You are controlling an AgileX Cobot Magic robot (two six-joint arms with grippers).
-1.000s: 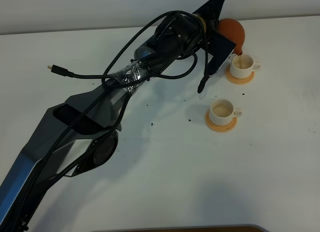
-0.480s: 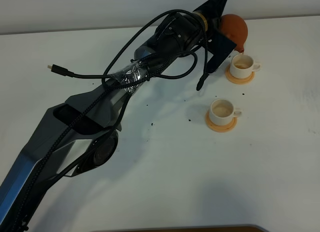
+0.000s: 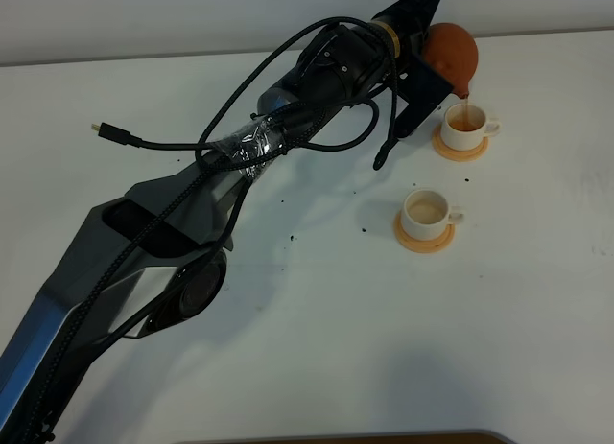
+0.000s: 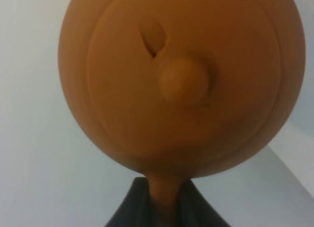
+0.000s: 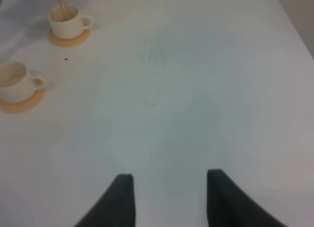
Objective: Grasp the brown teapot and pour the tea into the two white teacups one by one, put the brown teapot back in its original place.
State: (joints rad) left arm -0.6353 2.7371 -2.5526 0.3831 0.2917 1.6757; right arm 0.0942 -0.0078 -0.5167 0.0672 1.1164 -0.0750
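AROUND: you have a loose black cable plug (image 3: 99, 129) and dark specks (image 3: 292, 238) on the white table (image 3: 384, 348) | TEAPOT: round reddish-brown clay teapot (image 3: 451, 51) is tilted over the far white cylindrical teacup (image 3: 466, 124), a thin stream falling in; the near white teacup (image 3: 425, 210) stands apart | your left gripper (image 4: 164, 207) clamps the teapot's loop handle | your right gripper (image 5: 169, 200) is partly open, holding nothing, well clear of both cups

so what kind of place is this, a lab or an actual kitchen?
Most likely a lab bench, not a kitchen: a plain white table against a blank wall, taped cables on the robot arm, and only a teapot and two cups as props.
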